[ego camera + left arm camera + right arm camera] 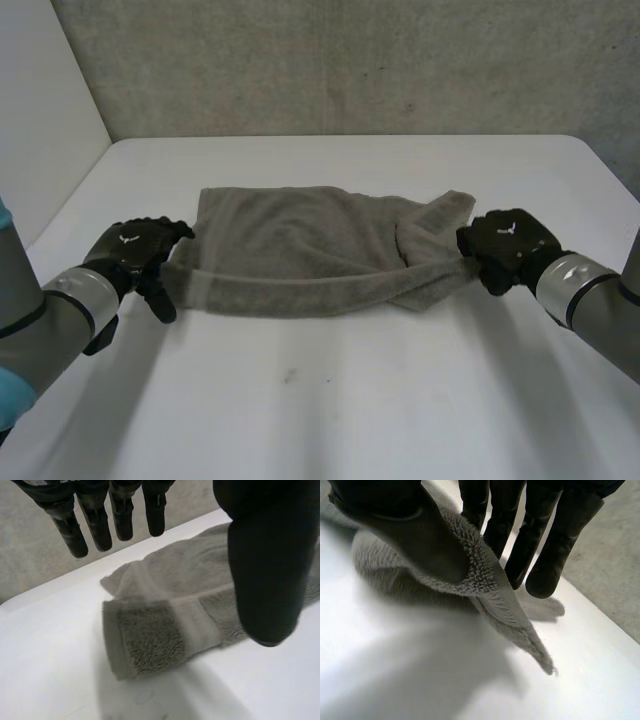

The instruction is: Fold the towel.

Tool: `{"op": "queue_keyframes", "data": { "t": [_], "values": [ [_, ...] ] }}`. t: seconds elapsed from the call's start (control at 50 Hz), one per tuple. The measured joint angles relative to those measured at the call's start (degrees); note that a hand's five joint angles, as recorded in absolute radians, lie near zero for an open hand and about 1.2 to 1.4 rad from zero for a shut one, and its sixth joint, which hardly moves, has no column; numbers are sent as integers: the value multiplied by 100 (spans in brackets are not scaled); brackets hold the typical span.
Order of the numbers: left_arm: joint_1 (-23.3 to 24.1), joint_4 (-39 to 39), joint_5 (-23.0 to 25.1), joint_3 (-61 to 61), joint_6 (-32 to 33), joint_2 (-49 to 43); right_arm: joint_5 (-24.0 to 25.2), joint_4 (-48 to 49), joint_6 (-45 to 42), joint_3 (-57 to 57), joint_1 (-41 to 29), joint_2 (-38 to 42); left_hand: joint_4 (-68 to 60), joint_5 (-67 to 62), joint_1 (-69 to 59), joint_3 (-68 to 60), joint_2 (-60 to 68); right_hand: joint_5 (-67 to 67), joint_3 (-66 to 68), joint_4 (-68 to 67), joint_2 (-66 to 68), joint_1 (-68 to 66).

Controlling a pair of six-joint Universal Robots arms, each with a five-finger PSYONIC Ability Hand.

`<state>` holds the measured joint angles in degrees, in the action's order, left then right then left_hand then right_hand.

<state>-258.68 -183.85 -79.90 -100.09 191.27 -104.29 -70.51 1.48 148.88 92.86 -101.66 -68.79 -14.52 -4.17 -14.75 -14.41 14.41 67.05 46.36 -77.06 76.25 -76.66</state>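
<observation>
The grey towel point(300, 255) lies across the middle of the white counter point(330, 400), stretched from 9 o'clock to 3 o'clock. Its near long edge is doubled over and its 3 o'clock end is bunched. The left hand point(135, 255) sits at the towel's 9 o'clock end, released, with fingers straight and thumb apart above the folded corner. The right hand point(505, 245), at the 3 o'clock end, grasps the towel, pinching a corner between thumb and fingers.
</observation>
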Motion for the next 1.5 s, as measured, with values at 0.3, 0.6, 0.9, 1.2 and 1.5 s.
{"op": "queue_keyframes", "data": {
  "t": [0.3,0.6,0.9,1.2,1.5],
  "values": [
    [167,332,207,880,6,-316,-464,-82,-676,22,-210,269,-509,-559,-496,-523,521,0,0,0,0,0],
    [197,1597,186,1533,772,-1391,-454,-78,-817,31,-181,256,-1425,-1467,-1402,-1439,1438,0,0,0,0,0],
    [185,1507,227,780,708,-679,-455,-78,-817,22,-190,370,-1369,-1379,-1360,-1387,1381,0,0,0,0,0],
    [192,497,172,604,788,-1255,-449,-81,-811,23,-191,380,-1838,-1870,-1812,-1848,1849,0,0,0,0,0],
    [231,219,171,822,813,-1327,-465,-111,-734,-83,-153,147,-5367,-5349,-5223,-5373,5382,0,0,-24,0,0]
  ]
}}
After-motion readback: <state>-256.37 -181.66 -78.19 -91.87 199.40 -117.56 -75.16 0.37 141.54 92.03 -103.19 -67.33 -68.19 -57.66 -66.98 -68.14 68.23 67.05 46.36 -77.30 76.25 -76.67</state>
